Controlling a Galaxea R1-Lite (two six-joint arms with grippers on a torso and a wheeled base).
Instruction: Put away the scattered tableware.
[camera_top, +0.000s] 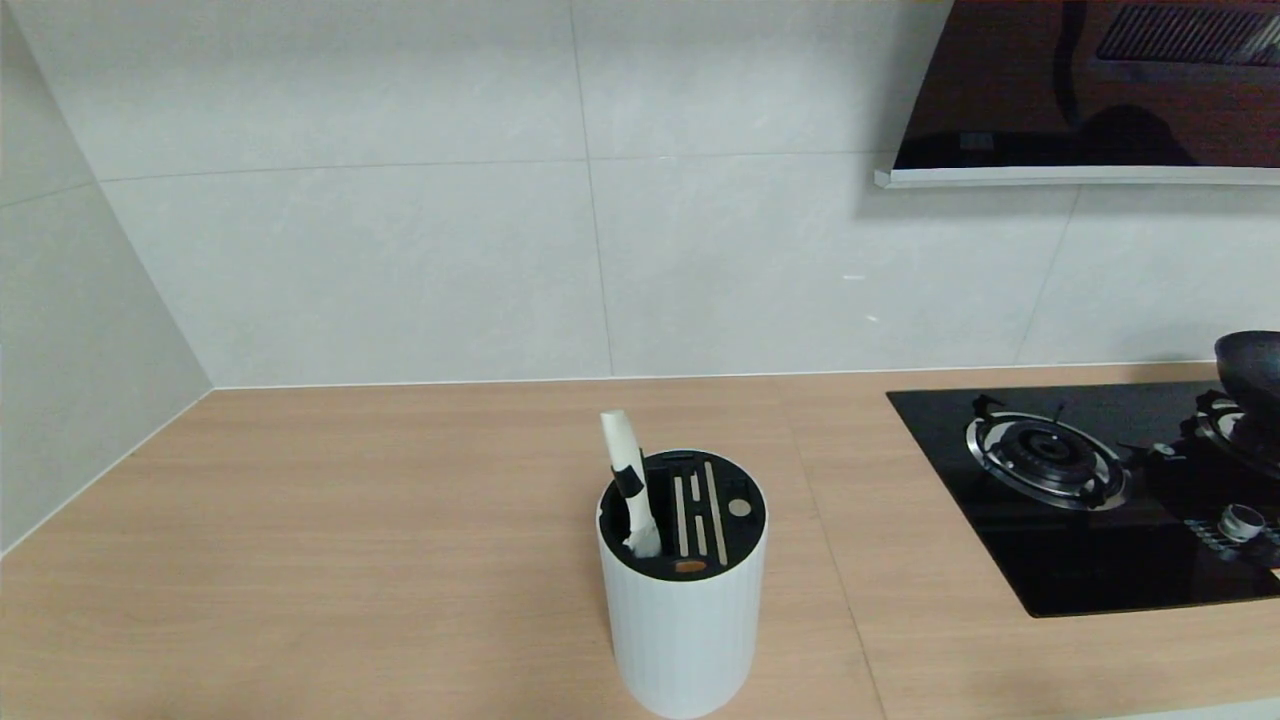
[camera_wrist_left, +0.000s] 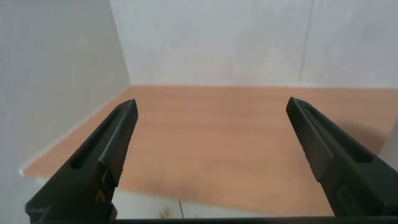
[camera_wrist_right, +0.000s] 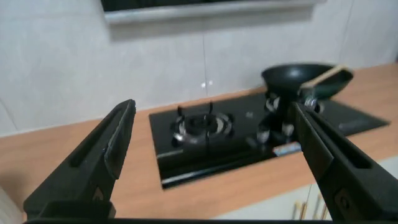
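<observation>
A white cylindrical utensil holder with a black slotted top stands on the wooden counter, near its front edge. One white utensil with a black band sticks out of the holder's left opening, leaning left. My left gripper is open, with bare counter between its fingers and the corner walls beyond. My right gripper is open too, facing the stove with nothing between its fingers.
A black gas stove is set in the counter at the right, also the stove in the right wrist view. A dark wok with a wooden handle sits on its far burner. A range hood hangs above. Tiled walls close the back and left.
</observation>
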